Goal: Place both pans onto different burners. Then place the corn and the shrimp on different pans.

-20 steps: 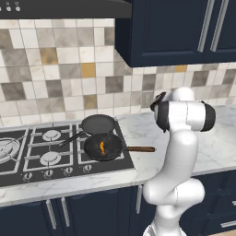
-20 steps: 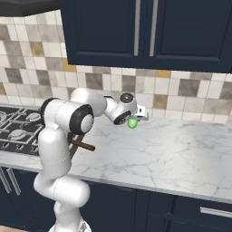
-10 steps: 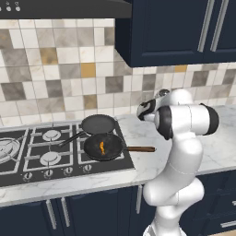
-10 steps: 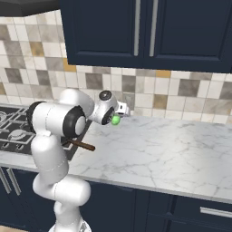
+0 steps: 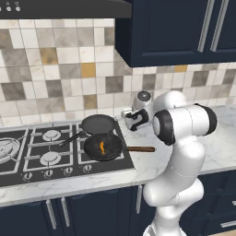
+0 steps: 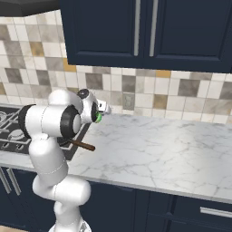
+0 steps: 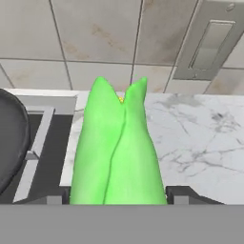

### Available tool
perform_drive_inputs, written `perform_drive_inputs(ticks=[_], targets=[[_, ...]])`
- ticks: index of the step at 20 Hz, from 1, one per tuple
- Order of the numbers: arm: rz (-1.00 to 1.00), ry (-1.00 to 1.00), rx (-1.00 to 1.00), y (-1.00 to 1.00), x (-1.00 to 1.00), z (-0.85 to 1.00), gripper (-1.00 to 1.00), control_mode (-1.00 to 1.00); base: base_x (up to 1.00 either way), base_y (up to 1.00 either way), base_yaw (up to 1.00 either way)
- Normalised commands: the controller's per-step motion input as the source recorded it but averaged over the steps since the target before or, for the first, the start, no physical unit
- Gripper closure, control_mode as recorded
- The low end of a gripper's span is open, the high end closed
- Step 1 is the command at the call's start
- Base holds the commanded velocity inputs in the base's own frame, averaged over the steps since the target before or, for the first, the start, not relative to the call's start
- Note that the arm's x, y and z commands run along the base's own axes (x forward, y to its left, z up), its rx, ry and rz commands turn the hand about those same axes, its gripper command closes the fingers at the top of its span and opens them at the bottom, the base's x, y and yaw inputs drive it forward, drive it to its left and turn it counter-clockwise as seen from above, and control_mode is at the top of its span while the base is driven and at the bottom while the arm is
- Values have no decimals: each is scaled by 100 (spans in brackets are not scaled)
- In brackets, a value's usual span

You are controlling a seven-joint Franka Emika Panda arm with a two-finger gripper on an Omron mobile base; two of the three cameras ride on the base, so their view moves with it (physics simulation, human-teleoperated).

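Note:
Two black pans sit on the cooktop's right burners. The back pan (image 5: 98, 123) has a long black handle and is empty. The front pan (image 5: 103, 146), with a brown wooden handle (image 5: 140, 149), holds the orange shrimp (image 5: 102, 147). My gripper (image 5: 130, 119) hangs just right of the back pan, above the cooktop's right edge, shut on the bright green corn (image 7: 116, 152). The corn (image 6: 98, 118) peeks out beside the hand in the right base view. In the hand view the back pan's rim (image 7: 9, 138) shows at the left, and the finger tips (image 7: 183, 194) flank the corn.
Two small burners (image 5: 52, 135) (image 5: 49, 158) stand bare left of the pans, with a large multi-ring burner (image 5: 7, 150) further left. A marble counter (image 6: 163, 149) stretches to the right. A wall outlet (image 7: 207, 43) is set in the tiled backsplash behind.
The arm has swung left with the corn, from over the counter to the cooktop's right edge beside the back pan. Pans and shrimp have stayed put.

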Motion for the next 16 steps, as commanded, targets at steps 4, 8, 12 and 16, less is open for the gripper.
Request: perform_drive_inputs(ticks=[4, 8, 12, 16], targets=[[0, 0, 1, 92, 1, 0, 100, -100, 0, 0, 0], [0, 0, 2, 83, 8, 0, 100, -100, 0, 0, 0], [0, 0, 2, 71, 13, 0, 100, -100, 0, 0, 0], [0, 0, 0, 57, 23, 2, 100, -100, 0, 0, 0]])
